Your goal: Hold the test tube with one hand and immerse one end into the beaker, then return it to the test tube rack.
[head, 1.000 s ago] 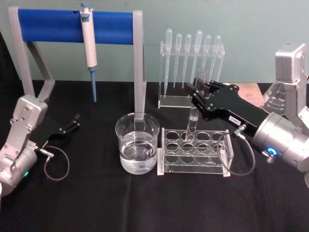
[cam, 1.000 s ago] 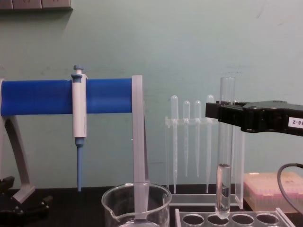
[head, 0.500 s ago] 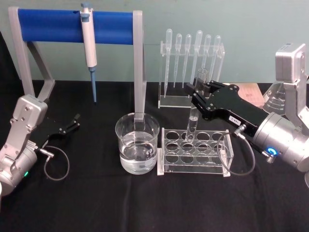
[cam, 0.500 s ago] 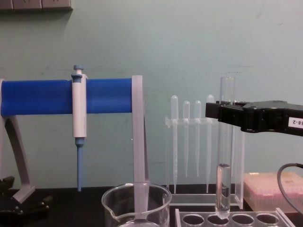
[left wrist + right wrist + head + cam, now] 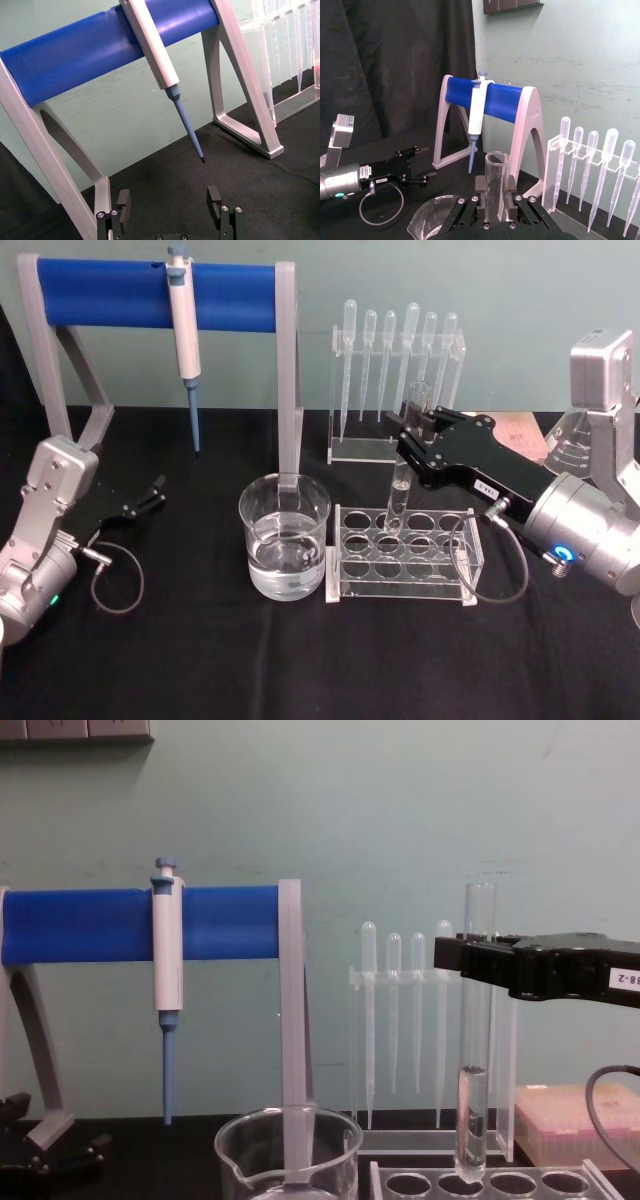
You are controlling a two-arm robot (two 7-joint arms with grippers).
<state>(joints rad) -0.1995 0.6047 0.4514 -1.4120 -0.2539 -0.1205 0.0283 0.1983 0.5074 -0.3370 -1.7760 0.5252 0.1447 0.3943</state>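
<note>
The right gripper (image 5: 408, 432) squeezes the test tube (image 5: 400, 490), straight up, its round end just at a far hole in the rack (image 5: 470, 560), right of the beaker (image 5: 284, 540). The left gripper (image 5: 150, 492) sits open, empty, on the left.

white pipettor (image 5: 183, 330), blue stand (image 5: 100, 292), plastic pipettes (image 5: 411, 340)

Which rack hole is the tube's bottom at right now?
The far row's second hole from the robot's left in the rack: the test tube, upright in the right hand, has its rounded end at its mouth. Other holes stand empty.
</note>
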